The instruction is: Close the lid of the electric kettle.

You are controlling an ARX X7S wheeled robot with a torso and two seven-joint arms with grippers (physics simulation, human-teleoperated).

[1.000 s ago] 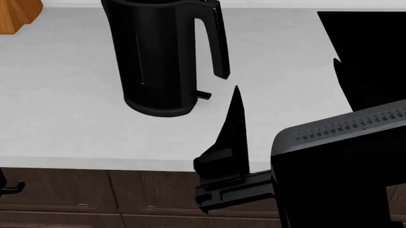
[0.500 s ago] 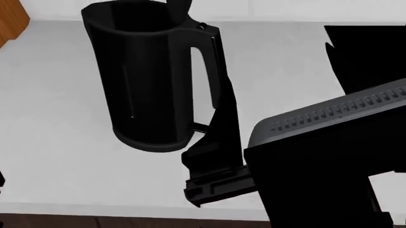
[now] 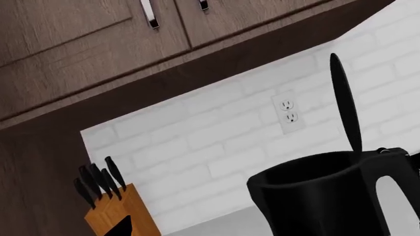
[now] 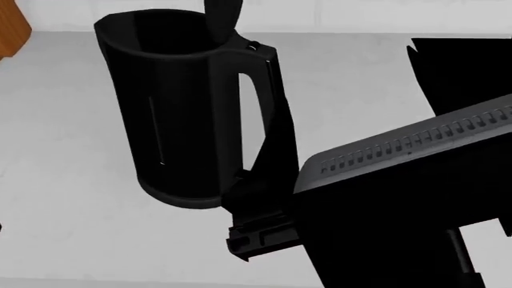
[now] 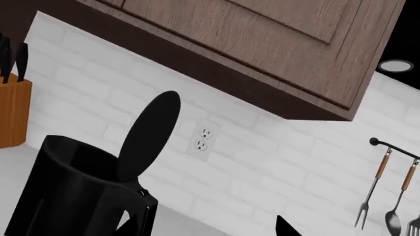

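Risking toppling kettle (image 4: pixel 188 114) on counter (image 4: pixel 64 180): right gripper (image 4: pixel 272 156), state unclear, crowding handle at 4 o'clock; lid (image 5: pixel 149 133) standing open.

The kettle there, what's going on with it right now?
The electric kettle stands on the white counter with its lid hinged straight up, so the mouth is open. The robot's right gripper sits low beside the handle, its pointed fingers reaching up along it; whether it touches is unclear. Nothing is pressing on the lid, and the left gripper is out of view.
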